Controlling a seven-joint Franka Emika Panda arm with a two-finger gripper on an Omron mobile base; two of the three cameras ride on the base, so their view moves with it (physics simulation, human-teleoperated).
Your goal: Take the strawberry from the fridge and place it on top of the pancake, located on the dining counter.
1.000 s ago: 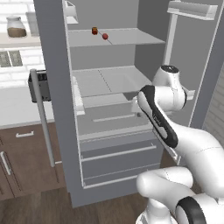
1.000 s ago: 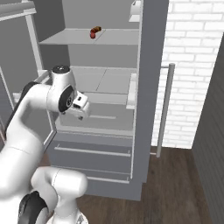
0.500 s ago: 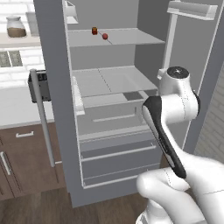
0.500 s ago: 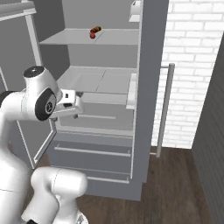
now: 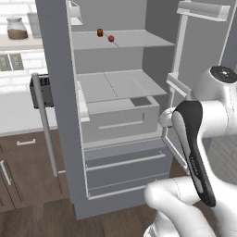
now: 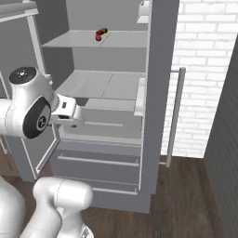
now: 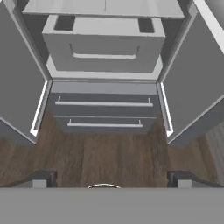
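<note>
Strawberry [image 5: 111, 38]: you have it sitting on the upper shelf [image 5: 129, 40] of the open fridge [image 5: 118, 115], a tiny red fruit just beside a small orange-brown jar [image 5: 100, 32]. From the right base view the two nearly overlap, the strawberry [image 6: 98, 37] low and the jar [image 6: 102, 31] behind it.

Fingers: your gripper [image 7: 111, 178] shows two dark fingertips [image 7: 41, 176] set far apart at the bottom of the hand view, with nothing between them. They stand wide and empty.

Strawberry relative to fingers: the fruit is well above your hand and deeper inside the fridge. The hand camera looks down at the two lower drawers [image 7: 104, 113] and the wood floor [image 7: 105, 159], so the hand points away from the shelf you need.

Risk, wrong target: the jar is so near the fruit that a loose approach could close on the jar, or knock it into the strawberry.

Risk, rolling: the fruit is roundish and small; I judge that a nudge from one finger could send it rolling back along the shelf, out of easy reach.

Risk, collision: both doors stand open close on either side of the arm, and the door bin [image 5: 203, 8] hangs high on the right. Raising and turning the hand toward the upper shelf could clip the shelf edge or a door.

Progress: I judge the reach has barely begun; the pick is not yet made.
</note>
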